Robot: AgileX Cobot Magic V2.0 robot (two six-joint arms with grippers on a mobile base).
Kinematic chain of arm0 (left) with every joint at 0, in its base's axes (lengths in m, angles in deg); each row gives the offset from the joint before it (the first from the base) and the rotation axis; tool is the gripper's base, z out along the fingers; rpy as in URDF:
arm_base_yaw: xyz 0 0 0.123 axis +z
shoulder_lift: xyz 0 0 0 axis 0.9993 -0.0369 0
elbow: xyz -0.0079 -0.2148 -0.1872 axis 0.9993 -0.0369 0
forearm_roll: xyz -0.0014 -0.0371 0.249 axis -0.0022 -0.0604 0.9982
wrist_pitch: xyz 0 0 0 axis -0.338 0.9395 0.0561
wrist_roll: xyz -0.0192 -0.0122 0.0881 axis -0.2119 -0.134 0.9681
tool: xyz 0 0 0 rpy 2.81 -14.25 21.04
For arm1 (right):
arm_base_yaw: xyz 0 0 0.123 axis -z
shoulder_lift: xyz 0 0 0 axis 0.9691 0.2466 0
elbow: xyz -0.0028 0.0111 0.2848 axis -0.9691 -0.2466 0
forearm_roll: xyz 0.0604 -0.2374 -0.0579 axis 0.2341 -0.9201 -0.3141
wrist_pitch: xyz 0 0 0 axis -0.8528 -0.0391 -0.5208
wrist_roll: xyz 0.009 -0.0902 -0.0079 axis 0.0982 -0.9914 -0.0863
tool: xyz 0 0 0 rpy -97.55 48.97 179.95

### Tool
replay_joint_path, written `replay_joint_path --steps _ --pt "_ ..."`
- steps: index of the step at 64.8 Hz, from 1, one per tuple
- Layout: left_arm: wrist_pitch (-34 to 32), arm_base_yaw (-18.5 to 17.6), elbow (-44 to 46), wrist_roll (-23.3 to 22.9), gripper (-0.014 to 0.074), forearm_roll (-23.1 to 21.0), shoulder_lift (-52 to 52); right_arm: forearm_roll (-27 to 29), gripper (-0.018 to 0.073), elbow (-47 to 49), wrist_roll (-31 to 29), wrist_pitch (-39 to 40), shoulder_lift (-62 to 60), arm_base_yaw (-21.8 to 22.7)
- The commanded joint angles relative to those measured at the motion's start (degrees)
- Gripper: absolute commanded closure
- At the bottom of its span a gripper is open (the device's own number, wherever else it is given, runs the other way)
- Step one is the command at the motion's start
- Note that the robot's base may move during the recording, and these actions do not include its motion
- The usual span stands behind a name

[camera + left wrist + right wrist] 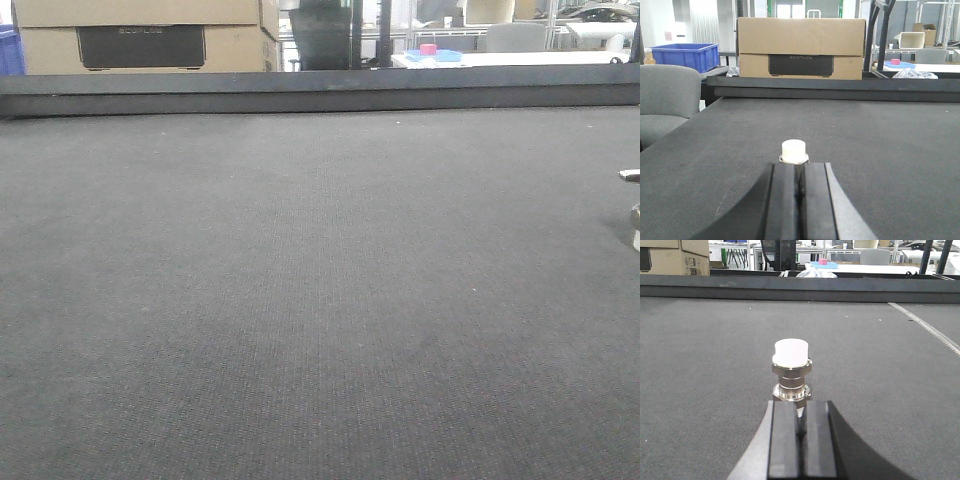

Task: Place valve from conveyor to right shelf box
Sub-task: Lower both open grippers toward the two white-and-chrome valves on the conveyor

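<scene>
While the valve (791, 371) stands on the conveyor (715, 365): the task looks barely begun, with nothing lifted and nothing delivered.
Valve: upright, a white cap over a metal body, on the belt on the near side of the black rail (790, 287) and well short of it.
Right jaws: closed, the two black fingers (785, 440) pressed together with only a thin seam. They hold nothing that I can see. Their tips sit just short of the valve, farther from the rail than it is.
Left jaws: likewise closed, fingers (785, 200) together. A white cap (793, 149) peeks over their tips, also short of the rail. I cannot tell whether it is the same valve.
Arm pose: both wrists low and level, pointing across the belt toward the rail.
Shelf box: in none of the views.
Cardboard box (800, 47): just beyond the rail, and by my judgement not the target.
Left to do: open the jaws, close on the valve, lift, carry to the shelf box, release.
</scene>
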State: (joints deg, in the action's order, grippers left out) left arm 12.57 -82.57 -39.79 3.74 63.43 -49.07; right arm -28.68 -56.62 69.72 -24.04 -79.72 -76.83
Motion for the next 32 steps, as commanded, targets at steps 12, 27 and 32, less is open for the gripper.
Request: replay_joint_path --steps 12,27,32 --pt "-1.06 0.23 0.16 -0.41 0.0707 -0.27 0.24 0.04 0.0722 0.01 0.07 1.16 -0.2 -0.02" --pt "-1.06 0.23 0.16 -0.41 0.0707 -0.27 0.24 0.04 0.0722 0.01 0.07 1.16 -0.2 -0.02" --pt "-1.24 0.23 0.16 -0.41 0.0707 -0.27 0.24 0.04 0.0722 0.01 0.07 1.84 -0.2 -0.02"
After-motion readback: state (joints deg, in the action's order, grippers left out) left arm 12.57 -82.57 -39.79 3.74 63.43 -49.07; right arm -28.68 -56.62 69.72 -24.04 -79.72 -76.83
